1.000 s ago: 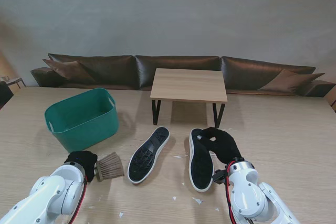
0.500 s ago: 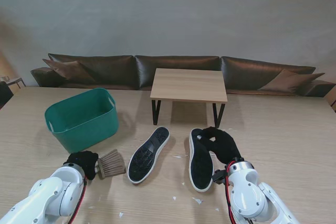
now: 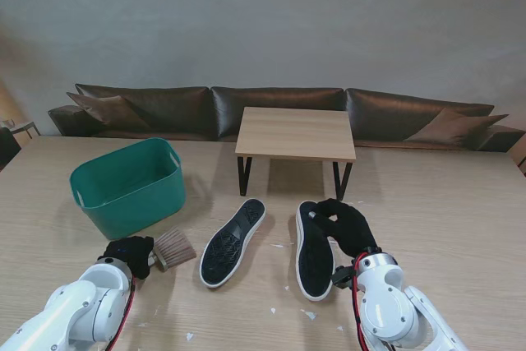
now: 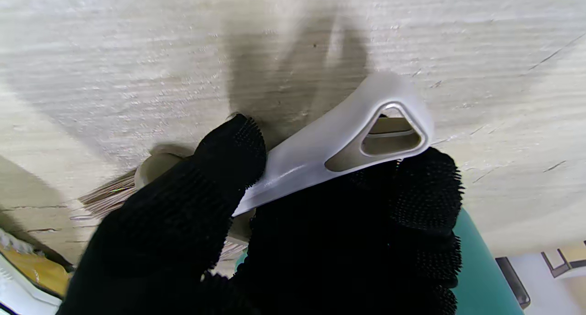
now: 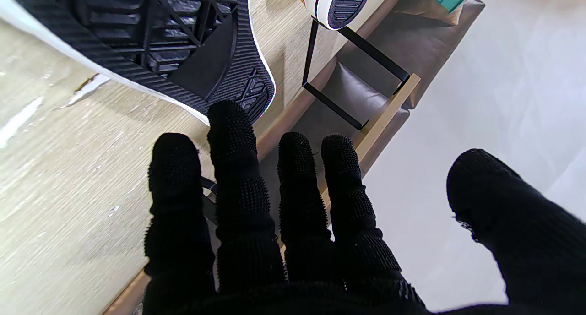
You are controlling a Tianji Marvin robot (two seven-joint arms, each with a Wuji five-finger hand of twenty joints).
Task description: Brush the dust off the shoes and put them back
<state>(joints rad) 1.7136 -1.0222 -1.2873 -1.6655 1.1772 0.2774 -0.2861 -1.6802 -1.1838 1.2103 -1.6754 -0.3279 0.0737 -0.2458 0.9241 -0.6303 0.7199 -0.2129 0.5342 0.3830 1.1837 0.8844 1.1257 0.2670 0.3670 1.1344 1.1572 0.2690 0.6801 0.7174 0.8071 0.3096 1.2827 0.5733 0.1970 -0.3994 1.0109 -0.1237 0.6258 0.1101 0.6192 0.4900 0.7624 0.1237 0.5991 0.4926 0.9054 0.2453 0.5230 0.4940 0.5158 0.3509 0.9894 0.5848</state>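
A green plastic tub sits on the tabletop left of a small wooden side table, with a dark leather sofa behind it.

Brush handle hidden in stand view

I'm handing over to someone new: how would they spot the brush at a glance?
Start at the green tub on the left of the table. Just nearer to me than the tub, the left hand grips the brush. Its fan of brown bristles and pale handle set it apart from the two black-soled shoes to its right.
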